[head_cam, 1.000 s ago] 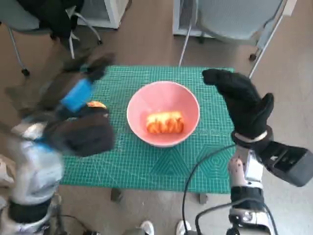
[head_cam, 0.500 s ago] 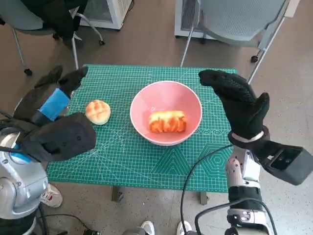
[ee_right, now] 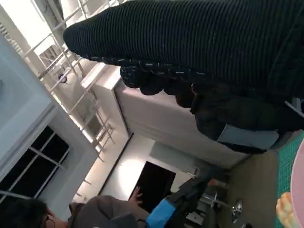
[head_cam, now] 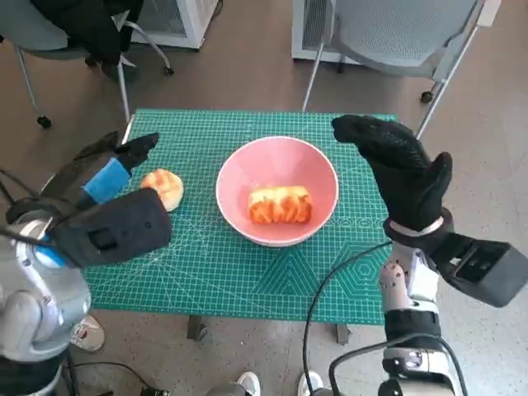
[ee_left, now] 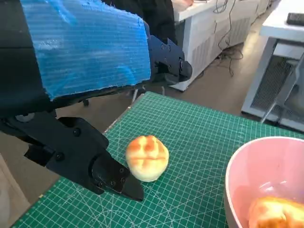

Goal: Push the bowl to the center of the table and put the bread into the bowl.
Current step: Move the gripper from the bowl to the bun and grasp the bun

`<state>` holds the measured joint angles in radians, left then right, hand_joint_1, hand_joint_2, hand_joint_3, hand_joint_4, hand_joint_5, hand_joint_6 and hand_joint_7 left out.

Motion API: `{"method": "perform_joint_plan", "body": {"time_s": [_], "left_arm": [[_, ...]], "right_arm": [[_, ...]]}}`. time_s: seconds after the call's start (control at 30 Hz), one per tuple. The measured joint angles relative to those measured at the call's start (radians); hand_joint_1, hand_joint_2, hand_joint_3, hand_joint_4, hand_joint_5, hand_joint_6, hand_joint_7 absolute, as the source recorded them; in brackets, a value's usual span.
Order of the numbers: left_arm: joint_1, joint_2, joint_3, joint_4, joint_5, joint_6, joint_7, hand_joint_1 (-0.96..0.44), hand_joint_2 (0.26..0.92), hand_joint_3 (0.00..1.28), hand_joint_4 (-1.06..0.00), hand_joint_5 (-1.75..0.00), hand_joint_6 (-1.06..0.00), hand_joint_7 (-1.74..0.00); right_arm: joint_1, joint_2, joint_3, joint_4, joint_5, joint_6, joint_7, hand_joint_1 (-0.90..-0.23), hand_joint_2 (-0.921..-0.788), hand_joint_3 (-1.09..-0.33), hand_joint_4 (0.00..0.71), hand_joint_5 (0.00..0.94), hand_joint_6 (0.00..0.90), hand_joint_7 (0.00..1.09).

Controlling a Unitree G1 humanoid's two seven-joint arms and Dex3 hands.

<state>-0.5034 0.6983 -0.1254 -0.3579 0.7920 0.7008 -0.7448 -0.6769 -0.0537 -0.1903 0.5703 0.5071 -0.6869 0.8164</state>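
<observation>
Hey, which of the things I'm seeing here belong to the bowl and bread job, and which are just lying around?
Belongs to the job:
pink bowl
bread in the bowl
round bun
green mat

Just around:
grey chair
white cabinet

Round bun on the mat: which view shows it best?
Left wrist view: the round bun is whole, close and unobstructed, resting on the green mat near the left hand. The head view shows it smaller and partly hidden behind that hand. In the right wrist view I can't make it out.
</observation>
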Motion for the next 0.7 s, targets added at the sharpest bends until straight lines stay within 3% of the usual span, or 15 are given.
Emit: {"method": "perform_joint_plan", "body": {"time_s": [0.13,0.23,0.7], "left_arm": [[-0.033,-0.014,-0.044,0.104,0.040,-0.020,0.077,0.14,0.737,0.04,0.00,0.00,-0.20,-0.01],[-0.059,-0.030,-0.075,0.202,0.064,-0.023,0.119,0.13,0.739,0.04,0.00,0.00,-0.20,-0.01],[-0.166,-0.054,-0.165,0.491,0.062,-0.066,0.125,-0.01,0.697,0.03,0.00,0.00,-0.18,0.00]], "right_arm": [[-0.003,-0.002,-0.003,0.002,0.001,0.001,0.006,-0.683,-0.921,-0.835,0.060,0.000,-0.001,0.26],[-0.004,-0.003,-0.003,0.002,0.001,0.004,0.012,-0.683,-0.921,-0.835,0.060,0.000,-0.001,0.26],[-0.003,-0.017,-0.012,-0.007,0.006,0.022,0.023,-0.684,-0.921,-0.831,0.062,0.001,-0.001,0.27]]}}
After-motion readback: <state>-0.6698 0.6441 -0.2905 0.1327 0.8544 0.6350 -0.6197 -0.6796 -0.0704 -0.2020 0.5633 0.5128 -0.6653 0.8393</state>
